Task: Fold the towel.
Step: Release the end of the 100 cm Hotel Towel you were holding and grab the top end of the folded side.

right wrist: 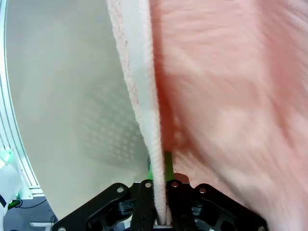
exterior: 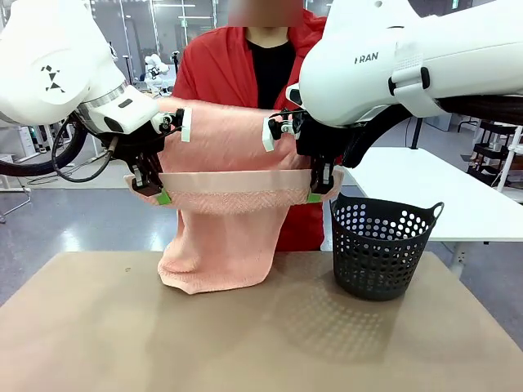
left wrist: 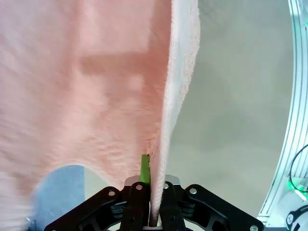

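Two pinch points: left gripper [exterior: 163,196] and right gripper [exterior: 315,196] each clamp edge of salmon-pink terry towel [exterior: 216,253], mid-frame, stretched taut, likely so hanging end lays flat on tan table [exterior: 98,327].

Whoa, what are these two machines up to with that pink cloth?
The white left arm and white right arm hold a salmon-pink terry towel up between them, jaws shut on its banded edge, one near each end. Its lower part sags onto the tan table, beside a black perforated basket. A person in a red jacket stands behind. It looks like mid-fold.
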You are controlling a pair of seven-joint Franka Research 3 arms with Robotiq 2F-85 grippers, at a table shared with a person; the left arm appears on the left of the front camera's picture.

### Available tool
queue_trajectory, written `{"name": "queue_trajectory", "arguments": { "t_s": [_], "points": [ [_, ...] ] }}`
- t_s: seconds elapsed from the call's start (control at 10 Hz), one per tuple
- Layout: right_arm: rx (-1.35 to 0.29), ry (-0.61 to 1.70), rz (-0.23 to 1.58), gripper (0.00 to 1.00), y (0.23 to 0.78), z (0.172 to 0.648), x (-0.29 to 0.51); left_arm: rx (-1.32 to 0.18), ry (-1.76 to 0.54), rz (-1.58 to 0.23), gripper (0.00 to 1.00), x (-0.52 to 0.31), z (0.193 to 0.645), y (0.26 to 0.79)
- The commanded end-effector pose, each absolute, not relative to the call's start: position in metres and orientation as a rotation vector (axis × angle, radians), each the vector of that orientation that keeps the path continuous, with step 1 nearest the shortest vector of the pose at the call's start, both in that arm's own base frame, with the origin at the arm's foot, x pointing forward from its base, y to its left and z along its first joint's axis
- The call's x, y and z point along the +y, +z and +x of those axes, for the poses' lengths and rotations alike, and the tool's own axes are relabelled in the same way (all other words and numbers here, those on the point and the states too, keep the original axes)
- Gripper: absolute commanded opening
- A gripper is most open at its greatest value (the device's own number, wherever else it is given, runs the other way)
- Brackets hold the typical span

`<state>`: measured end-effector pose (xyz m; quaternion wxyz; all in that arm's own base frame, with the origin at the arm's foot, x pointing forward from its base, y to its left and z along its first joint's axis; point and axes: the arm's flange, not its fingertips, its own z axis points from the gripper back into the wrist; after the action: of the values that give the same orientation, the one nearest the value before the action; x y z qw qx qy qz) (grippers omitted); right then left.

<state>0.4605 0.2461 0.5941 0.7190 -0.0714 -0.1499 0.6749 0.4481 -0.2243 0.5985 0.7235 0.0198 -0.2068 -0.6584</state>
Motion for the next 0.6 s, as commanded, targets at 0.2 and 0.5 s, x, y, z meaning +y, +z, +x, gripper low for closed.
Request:
{"name": "queue_trajectory", "arguments": {
  "t_s": [0.2,0.5],
  "points": [
    [-0.331,1.494,-0.175,0.0,0.5947,0.4617,0.2443,-0.462,-1.454,0.066,0.0,-0.2227,0.4494,0.601],
    [-0.331,1.494,-0.175,0.0,0.5947,0.4617,0.2443,-0.462,-1.454,0.066,0.0,-0.2227,0.4494,0.601]
  ]
}}
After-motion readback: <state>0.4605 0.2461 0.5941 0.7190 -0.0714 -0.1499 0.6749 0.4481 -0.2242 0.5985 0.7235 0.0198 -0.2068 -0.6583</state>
